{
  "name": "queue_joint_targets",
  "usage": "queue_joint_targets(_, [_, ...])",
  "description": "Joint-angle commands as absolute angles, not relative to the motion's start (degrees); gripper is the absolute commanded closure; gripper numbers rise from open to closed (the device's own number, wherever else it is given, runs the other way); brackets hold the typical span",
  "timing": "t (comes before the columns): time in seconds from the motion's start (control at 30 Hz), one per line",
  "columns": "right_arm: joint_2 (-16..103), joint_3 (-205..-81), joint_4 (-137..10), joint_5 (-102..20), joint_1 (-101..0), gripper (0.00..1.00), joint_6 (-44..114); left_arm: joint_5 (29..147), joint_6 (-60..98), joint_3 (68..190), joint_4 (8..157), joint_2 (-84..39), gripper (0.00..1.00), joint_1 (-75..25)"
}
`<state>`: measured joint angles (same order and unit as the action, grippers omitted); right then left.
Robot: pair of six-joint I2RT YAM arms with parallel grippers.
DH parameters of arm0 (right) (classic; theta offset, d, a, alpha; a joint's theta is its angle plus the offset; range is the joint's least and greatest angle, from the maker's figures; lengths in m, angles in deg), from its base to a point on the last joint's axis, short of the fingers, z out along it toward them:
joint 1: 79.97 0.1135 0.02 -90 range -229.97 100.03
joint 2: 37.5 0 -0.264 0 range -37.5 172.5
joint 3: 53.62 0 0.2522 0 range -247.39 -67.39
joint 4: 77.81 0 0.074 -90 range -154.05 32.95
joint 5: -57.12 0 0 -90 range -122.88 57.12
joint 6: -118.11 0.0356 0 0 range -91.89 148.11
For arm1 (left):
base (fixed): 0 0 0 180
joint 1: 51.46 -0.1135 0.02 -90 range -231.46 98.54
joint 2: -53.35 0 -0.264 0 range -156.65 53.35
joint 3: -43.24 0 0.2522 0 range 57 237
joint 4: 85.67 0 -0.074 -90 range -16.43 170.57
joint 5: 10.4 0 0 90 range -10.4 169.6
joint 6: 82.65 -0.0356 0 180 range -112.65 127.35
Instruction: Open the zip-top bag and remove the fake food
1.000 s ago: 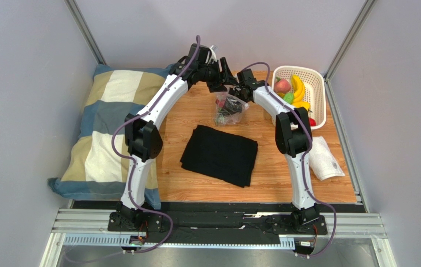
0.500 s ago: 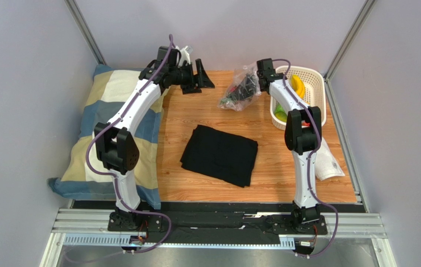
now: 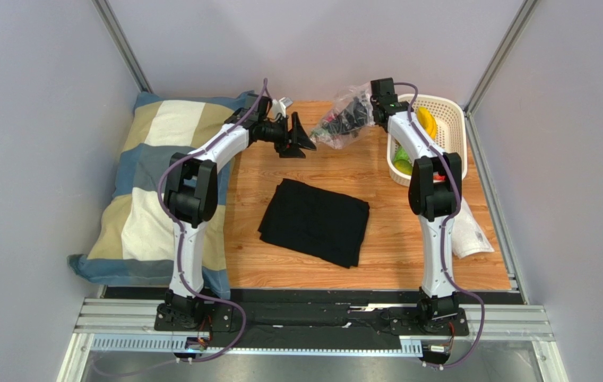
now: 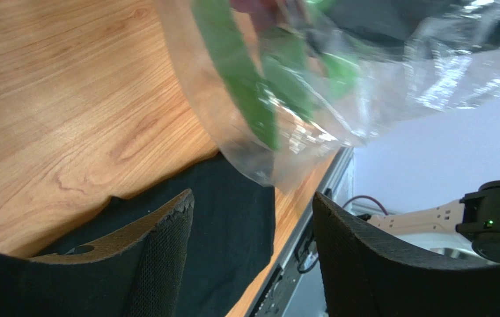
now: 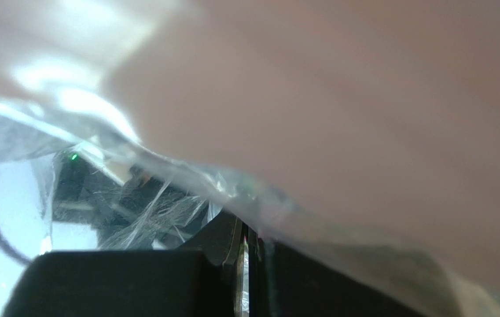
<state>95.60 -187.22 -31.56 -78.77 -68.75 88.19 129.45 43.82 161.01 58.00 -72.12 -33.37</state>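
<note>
My right gripper [image 3: 366, 110] pinched the bag [image 3: 340, 121] aloft beside the basket [image 3: 440, 102]. My left gripper [image 3: 303, 142] hung wide open just beside the bag. Green food [image 4: 246, 99] was still inside it, so the emptying looked unfinished.

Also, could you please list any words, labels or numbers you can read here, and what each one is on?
No text can be read in any view.
The white packet: faint grey marks, too small to read.
The bag gripped in the right hand: no print shows.
</note>
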Motion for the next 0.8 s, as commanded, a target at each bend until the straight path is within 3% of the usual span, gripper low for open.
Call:
queue_joint_targets(0.0, [91.53, -188.41, -36.45, -83.33, -68.55, 1.00, 89.72, 134.09, 46.82, 163.70, 64.30, -71.19, 0.29, -34.58])
queue_joint_targets(0.37, [89.42, -184.46, -39.70, -84.65, -67.93, 1.00, 90.69, 138.05, 50.86, 163.79, 68.88, -73.82, 0.27, -34.93])
queue_joint_targets(0.5, [89.59, -184.46, -40.58, -84.65, -67.32, 1.00, 91.57, 137.87, 52.00, 164.32, 69.31, -74.70, 0.49, -34.85])
queue_joint_targets(0.63, [89.68, -184.54, -41.55, -84.74, -67.32, 1.00, 92.54, 137.78, 50.95, 164.49, 67.91, -75.23, 0.57, -34.93])
queue_joint_targets(0.67, [89.68, -184.63, -41.64, -84.65, -67.32, 1.00, 92.62, 137.52, 50.25, 164.49, 66.87, -75.15, 0.70, -34.93])
queue_joint_targets(0.77, [89.59, -185.07, -41.73, -84.65, -67.40, 1.00, 92.71, 135.16, 47.45, 165.19, 63.19, -75.23, 0.86, -35.11])
